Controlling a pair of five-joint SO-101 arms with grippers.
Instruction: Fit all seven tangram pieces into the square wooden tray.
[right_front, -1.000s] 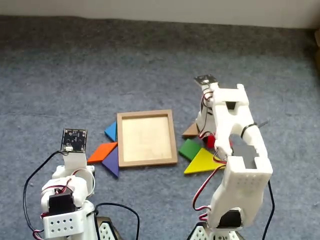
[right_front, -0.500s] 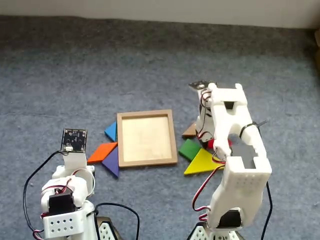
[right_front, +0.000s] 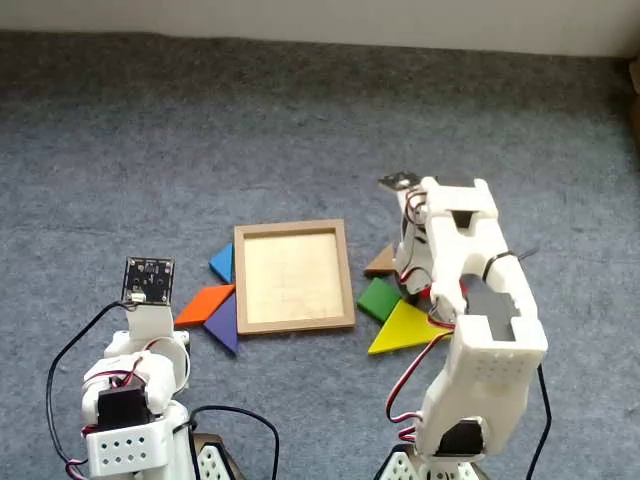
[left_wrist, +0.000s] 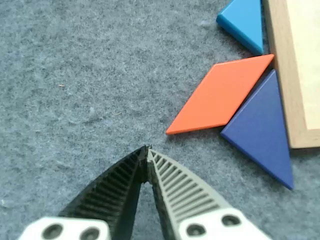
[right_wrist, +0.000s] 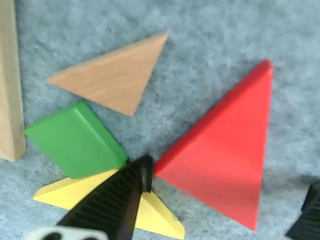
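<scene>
The square wooden tray (right_front: 294, 232) lies mid-table with nothing in it. Left of it are a light blue triangle (right_front: 222, 262), an orange parallelogram (right_front: 203, 304) and a dark blue triangle (right_front: 224, 322). My left gripper (left_wrist: 146, 150) is shut, low over the carpet, a short way from the orange parallelogram (left_wrist: 220, 93). Right of the tray lie a brown triangle (right_wrist: 115, 75), a green square (right_wrist: 75, 140), a yellow triangle (right_wrist: 150, 210) and a red triangle (right_wrist: 225, 160). My right gripper (right_wrist: 228, 184) is open, straddling the red triangle, with one fingertip (right_wrist: 145, 174) at its edge by the green square.
Grey carpet (right_front: 300, 130) covers the table, with free room behind the tray. The right arm (right_front: 460, 260) stands over the right-hand pieces and hides most of the red one from above. The left arm (right_front: 140, 380) sits at the near left.
The right arm has shifted a little nearer over the red triangle. The left arm and all pieces have stayed put.
</scene>
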